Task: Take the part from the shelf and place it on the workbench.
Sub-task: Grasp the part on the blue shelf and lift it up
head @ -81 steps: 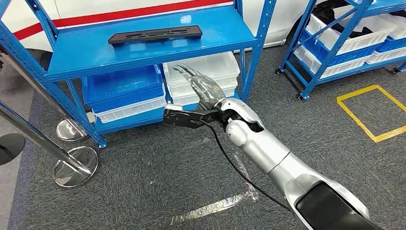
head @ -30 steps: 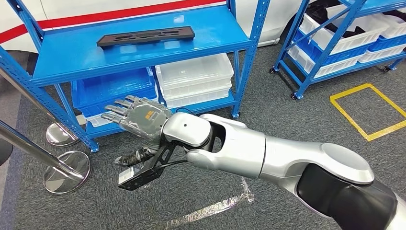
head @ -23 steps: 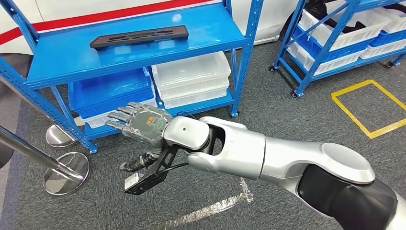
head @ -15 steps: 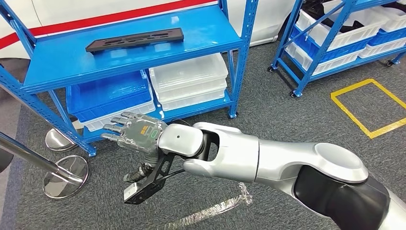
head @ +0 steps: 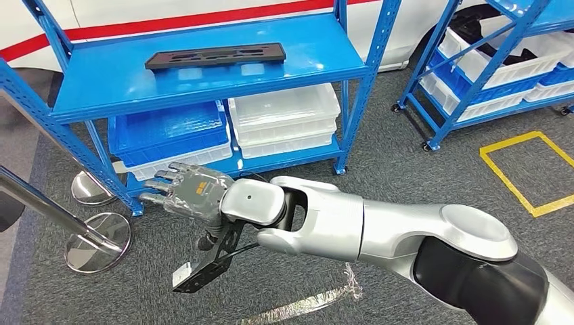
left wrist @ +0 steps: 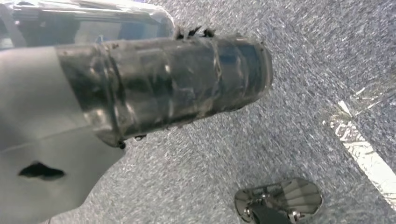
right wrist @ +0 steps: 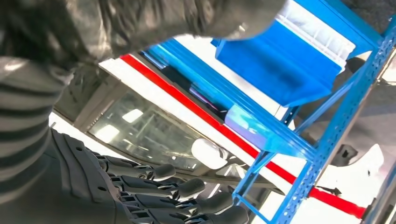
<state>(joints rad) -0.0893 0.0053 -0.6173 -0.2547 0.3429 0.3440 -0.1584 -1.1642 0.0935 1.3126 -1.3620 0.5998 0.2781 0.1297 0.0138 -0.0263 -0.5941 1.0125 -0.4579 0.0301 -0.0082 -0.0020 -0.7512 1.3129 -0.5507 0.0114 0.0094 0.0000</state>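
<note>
So the part [head: 215, 56], that long flat black slotted piece, is lying on the top level of the blue shelf [head: 88, 95], toward the back and untouched. My right hand [head: 191, 191] is way lower, out in front of the bottom level by the blue bin [head: 169, 133] and the stacked clear bins [head: 284, 115], well apart from the part. Fingers are stretched out and spread, holding nothing.

What changed: over the last few seconds the arm swung across my view and the wrist rolled, so the back of the hand faces up now. In the last half second the whole picture slid right, so that's the head camera moving, not the shelf. The hand itself is still moving, and has sunk a little. My read is we're only lining up, with the reach up to the top level left to do.

Left hand: the left wrist view gives me a grey cover over carpet, so can't tell what its fingers are doing.

Writing: there's a small orange mark on the back of the right hand, too small to read.
</note>
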